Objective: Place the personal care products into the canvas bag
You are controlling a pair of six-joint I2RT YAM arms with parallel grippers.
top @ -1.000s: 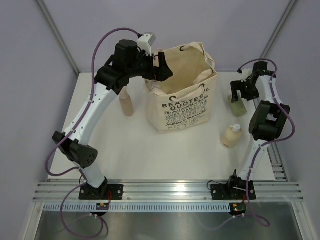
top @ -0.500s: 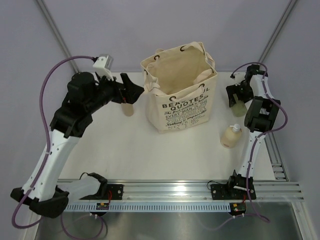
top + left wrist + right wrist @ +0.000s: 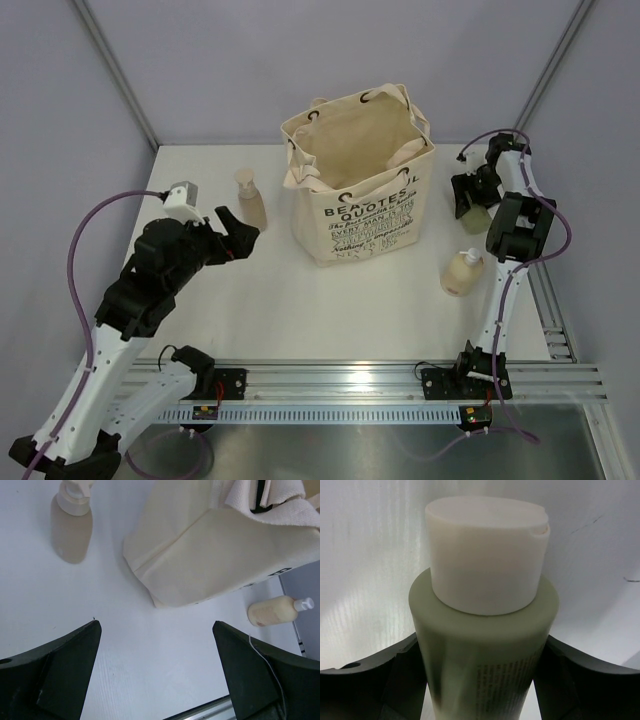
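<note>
Top external view: where does the large cream canvas bag (image 3: 370,215) with black lettering stand?

Upright on the white surface (image 3: 300,310), towards the far middle, with its mouth open upward and its rope handles at the rim.

And the products outside it?

A beige plastic pump bottle (image 3: 251,203) stands upright just left of the bag, not touching it. A cream plastic bottle (image 3: 461,274) with a white cap sits off the bag's near right corner. A sage-green plastic bottle (image 3: 480,655) with a white flip cap is further back on the right.

How is the left tool (image 3: 237,229)?

It hangs on the near side of the pump bottle with its jaws spread wide and nothing between them. Its wrist view shows bare surface in the gap, with the pump bottle and bag beyond.

And the right tool (image 3: 482,640)?

In its wrist view the black fingers (image 3: 375,680) lie against both sides of the sage-green plastic bottle below the cap. No gap shows, so it has hold of it. Whether the bottle's base rests on the surface, I cannot tell.
</note>
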